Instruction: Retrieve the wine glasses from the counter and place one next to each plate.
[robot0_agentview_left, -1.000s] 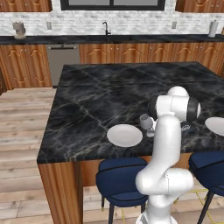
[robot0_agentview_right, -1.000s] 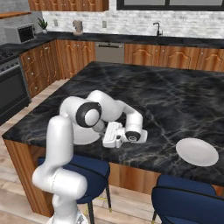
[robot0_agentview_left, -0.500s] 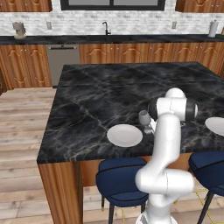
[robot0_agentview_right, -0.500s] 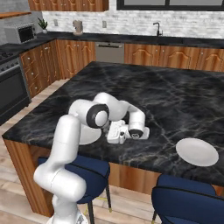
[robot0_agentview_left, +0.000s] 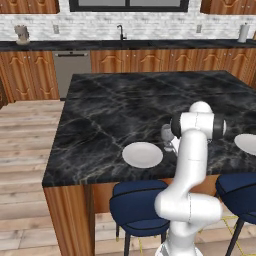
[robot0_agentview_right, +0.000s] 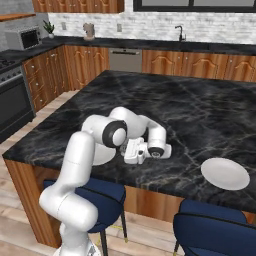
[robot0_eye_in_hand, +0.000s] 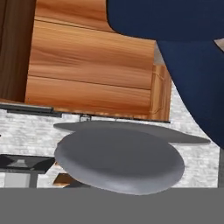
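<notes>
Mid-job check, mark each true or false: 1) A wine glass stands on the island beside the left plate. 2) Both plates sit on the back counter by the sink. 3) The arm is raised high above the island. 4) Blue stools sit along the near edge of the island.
1) True: the wine glass stands just right of the left plate.
2) False: both are on the island; the right plate lies near its front edge.
3) False: the arm is folded low, end effector close to the island top.
4) True: blue stools.

Glossy white arm, rounded segments, dark joint bands, bulbous base
</notes>
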